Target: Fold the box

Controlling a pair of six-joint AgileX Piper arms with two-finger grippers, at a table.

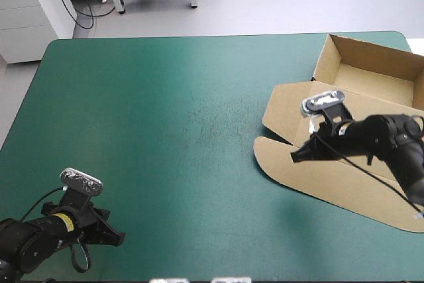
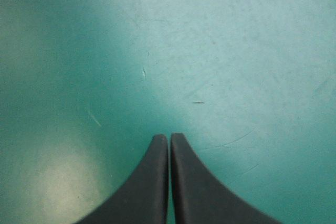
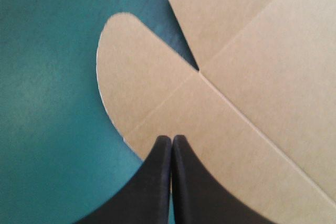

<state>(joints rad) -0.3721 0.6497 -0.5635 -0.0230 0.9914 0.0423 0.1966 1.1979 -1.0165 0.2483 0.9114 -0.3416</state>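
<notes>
Position settled which arm mattered: the box (image 1: 318,177) lay wholly on the right half of the teal-green cover (image 1: 165,117), its brown board running from the far-right corner toward the table's near edge. At the far end its tray (image 1: 371,74) stood with walls raised. On the near side its lid (image 1: 351,193) was spread flat, slanting off toward the right edge.

The right gripper (image 1: 295,157) hung over the lid's left end, black fingers pressed together into one point and holding nothing. In the right wrist view the tips sat directly above brown board, at the crease where the rounded flap (image 3: 131,82) hinged off the lid. The flap lay just ahead of the tips and to one side, flat on the cover. A notch between it and the neighbouring flap opened a little farther ahead. The tips did not touch the board.

The left gripper (image 1: 119,236) was near the table's near-left corner, well apart from the box. Its fingers were likewise closed tip to tip over bare cover, with no board in its own view. The right arm was plainly the nearer one. Judged from this, any next fold on that flap would call for the right fingers to part or slip under its edge.

No brand, label or readable writing showed on the board.
</notes>
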